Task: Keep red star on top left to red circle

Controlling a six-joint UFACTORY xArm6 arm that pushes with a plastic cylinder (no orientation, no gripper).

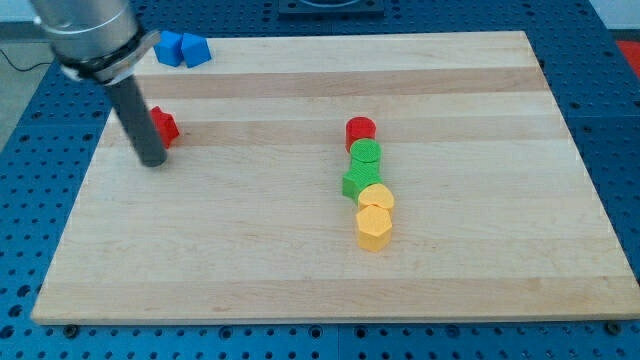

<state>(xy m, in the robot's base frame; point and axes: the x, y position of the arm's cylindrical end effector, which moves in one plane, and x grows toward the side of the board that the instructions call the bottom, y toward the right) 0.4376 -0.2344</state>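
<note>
Red star (164,125): lies at the view's left of the wooden board (300,270), directly behind and just to the view's right of my tip (153,161). My rod (138,118) covers its left part, so the star outline is only partly legible; I take it for the star chiefly by its red colour and uneven edge. It looks to be touching or very nearly touching the rod; I cannot tell which.

My tip: a plain dark rod end resting at board height, with no jaws to open or close, and it holds nothing. It stands near the board's left edge.

Red circle (361,131): well apart from my tip, far to the view's right and slightly toward the view's top of it, near the board's middle. The red star sits to the view's left of this circle at about the same height in the view.

Remaining blocks, all far to the view's right of my tip, form a close column running from the red circle toward the view's bottom:
- green circle (366,154), touching the red circle
- a second green block (356,182), shape unclear, just below it
- yellow heart (377,197)
- yellow hexagon (374,228), at the column's lower end

Two blue blocks (181,49) sit side by side at the board's top-left corner, above my tip and a little to its right, apart from the red star
</note>
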